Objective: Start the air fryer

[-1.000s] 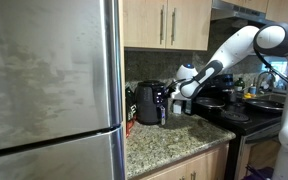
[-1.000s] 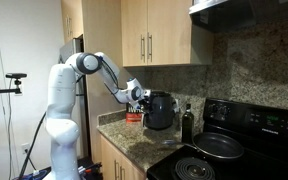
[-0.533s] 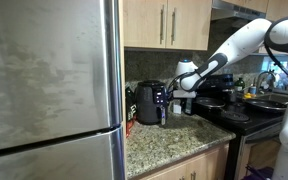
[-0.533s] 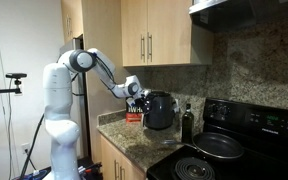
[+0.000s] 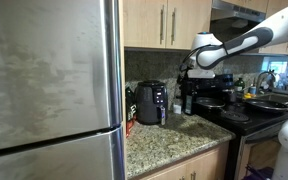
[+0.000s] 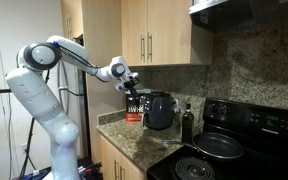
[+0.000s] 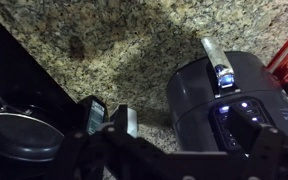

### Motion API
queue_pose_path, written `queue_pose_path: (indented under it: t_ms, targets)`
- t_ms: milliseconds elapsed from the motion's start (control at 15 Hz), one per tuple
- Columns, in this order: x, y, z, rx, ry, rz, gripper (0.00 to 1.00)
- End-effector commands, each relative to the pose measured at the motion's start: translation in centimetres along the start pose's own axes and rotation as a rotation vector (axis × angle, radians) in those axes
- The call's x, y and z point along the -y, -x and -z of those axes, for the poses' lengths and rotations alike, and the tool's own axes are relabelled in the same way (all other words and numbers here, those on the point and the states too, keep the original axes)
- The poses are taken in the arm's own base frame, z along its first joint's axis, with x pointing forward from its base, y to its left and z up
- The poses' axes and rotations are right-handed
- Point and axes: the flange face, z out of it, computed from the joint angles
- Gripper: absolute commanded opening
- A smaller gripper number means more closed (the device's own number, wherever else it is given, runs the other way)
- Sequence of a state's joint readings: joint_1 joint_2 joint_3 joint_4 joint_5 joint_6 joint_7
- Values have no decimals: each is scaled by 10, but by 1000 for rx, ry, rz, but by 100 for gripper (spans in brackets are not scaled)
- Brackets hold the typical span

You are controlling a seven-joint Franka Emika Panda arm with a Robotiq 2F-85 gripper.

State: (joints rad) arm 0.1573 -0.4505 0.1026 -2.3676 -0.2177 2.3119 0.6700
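Speckled granite worktop (image 5: 174, 140) runs between a stainless refrigerator (image 5: 49, 80) and a black stove (image 6: 246, 140), with wooden cabinets (image 6: 164, 35) mounted above.

**Task item.** The air fryer (image 5: 150, 102) stands upright on the worktop against the back wall. A red box (image 6: 134, 115) sits just beside it on the refrigerator side. A dark bottle (image 6: 187, 122) stands on the stove side, apart from the air fryer. In the wrist view the air fryer (image 7: 234, 95) is seen from above. Its silver-tipped drawer handle (image 7: 216, 60) projects from the front, and small lit points show on its top panel.

**Arm.** The white arm reaches over the worktop in both exterior views. The hand (image 6: 131, 86) hangs above the air fryer on its front side, clear of it and touching nothing. In an exterior view the hand (image 5: 190, 72) appears higher than the appliance's top. The fingers are wide apart; they show only as dark shapes along the lower edge of the wrist view.

**Other items.** A round pan (image 6: 219, 147) rests on the stove.
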Motion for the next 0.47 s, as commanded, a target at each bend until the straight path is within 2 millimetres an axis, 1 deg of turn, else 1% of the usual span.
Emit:
queue_pose_path:
  t_ms: [0, 133, 400]
  targets:
    - [-5, 5, 10, -10, -13, 3, 100]
    - [-15, 14, 20, -23, -21, 4, 100]
    - [-18, 19, 18, -19, -17, 5, 100]
